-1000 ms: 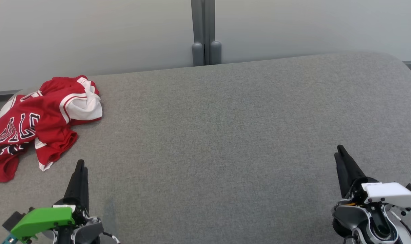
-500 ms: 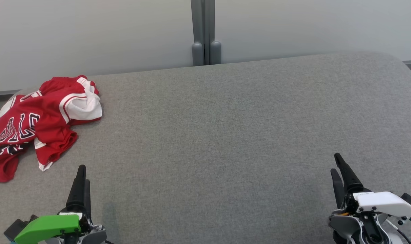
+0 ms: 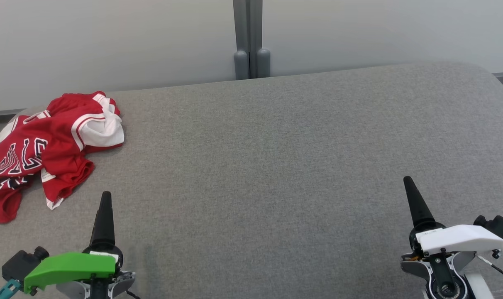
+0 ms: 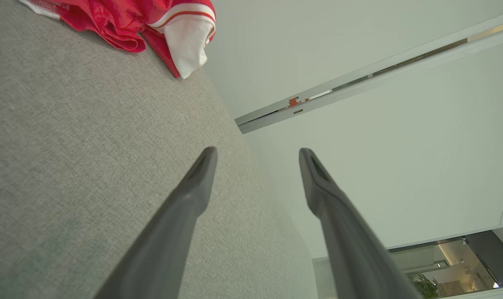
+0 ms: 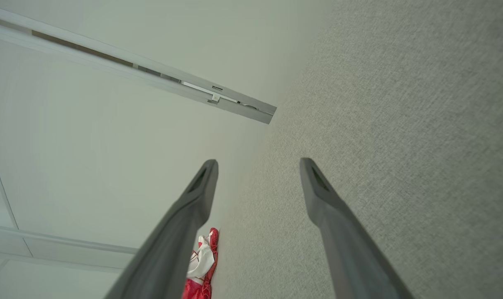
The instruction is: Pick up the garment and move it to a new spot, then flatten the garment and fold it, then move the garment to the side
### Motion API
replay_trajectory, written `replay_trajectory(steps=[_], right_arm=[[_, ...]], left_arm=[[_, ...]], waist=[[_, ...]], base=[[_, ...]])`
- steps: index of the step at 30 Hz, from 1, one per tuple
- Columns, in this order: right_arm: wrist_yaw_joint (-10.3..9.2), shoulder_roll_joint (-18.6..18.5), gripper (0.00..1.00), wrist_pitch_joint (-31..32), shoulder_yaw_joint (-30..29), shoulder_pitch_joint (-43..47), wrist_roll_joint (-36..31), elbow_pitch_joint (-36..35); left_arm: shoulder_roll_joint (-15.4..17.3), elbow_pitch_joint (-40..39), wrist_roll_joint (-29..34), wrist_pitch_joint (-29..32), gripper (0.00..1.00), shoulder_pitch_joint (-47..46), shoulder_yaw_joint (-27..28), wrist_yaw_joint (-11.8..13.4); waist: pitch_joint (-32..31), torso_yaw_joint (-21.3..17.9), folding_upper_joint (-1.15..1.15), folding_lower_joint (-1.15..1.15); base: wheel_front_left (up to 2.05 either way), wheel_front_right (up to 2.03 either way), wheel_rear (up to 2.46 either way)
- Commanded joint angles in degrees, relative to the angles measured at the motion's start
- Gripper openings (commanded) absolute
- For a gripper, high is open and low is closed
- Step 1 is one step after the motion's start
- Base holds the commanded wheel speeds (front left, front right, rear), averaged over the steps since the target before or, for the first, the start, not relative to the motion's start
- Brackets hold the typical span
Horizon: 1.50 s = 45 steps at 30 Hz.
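A crumpled red jersey with white trim and black lettering lies at the far left of the grey padded table, spilling to its left edge. Its red and white end shows in the left wrist view, and a small part of it in the right wrist view. My left gripper stands open near the front left, just right of and below the jersey, apart from it. My right gripper stands open at the front right, far from the jersey. Both hold nothing.
A pale wall panel with a grey post rises right behind the table's far edge. The table's right corner is rounded. A wide stretch of bare grey cloth lies between the grippers.
Both grippers have rolled about their wrists, so each now shows edge-on as a single finger in the head view. The left one has shifted slightly right. The jersey has not moved.
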Motion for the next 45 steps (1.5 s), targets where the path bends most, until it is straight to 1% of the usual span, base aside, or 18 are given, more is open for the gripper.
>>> replay_trajectory(steps=[1, 6, 13, 16, 28, 40, 45], right_arm=[[0.01, -0.32, 1.0, -0.72, 0.41, -0.33, -3.03, -1.56], [0.01, -0.36, 1.0, -1.82, 1.63, 0.02, -9.63, -2.67], [0.01, -0.4, 1.0, -3.23, 3.25, 0.32, -17.24, -3.01], [0.01, -0.42, 1.0, -3.82, 4.27, 0.25, -21.73, -3.3], [0.02, -0.5, 1.0, -6.0, 6.43, 0.52, -32.66, -2.97], [0.02, -0.57, 1.0, -8.1, 7.88, 0.69, -41.72, -2.0], [0.02, -0.6, 1.0, -8.77, 8.33, 0.69, -44.7, -1.8]], left_arm=[[0.32, -1.74, 3.22, -0.65, 1.0, -0.24, -0.59, 0.49], [0.36, -2.69, 10.55, -1.75, 1.0, 0.27, -2.21, 1.66], [0.42, -3.34, 18.69, -3.14, 1.0, 0.93, -3.88, 3.13], [0.45, -3.62, 21.6, -3.76, 1.0, 1.39, -4.31, 3.76], [0.53, -3.38, 30.89, -5.91, 1.0, 3.38, -5.51, 5.19], [0.6, -4.11, 39.41, -8.04, 1.0, 4.38, -6.38, 6.54], [0.64, -3.73, 42.07, -8.7, 1.0, 4.83, -6.6, 6.89]], waist=[[0.04, 0.01, 0.0, 0.0], [0.15, 0.03, 0.0, 0.0], [0.23, 0.03, 0.0, 0.0], [0.27, 0.02, 0.0, 0.0], [0.31, 0.05, 0.0, 0.0], [0.34, 0.17, 0.0, 0.0], [0.35, 0.12, 0.0, 0.0]], base=[[0.0, 0.0, 0.0], [0.0, 0.0, 0.0], [0.0, 0.0, 0.0], [0.0, 0.0, 0.0], [0.0, 0.0, 0.0], [0.0, 0.0, 0.0], [0.0, 0.0, 0.0]])
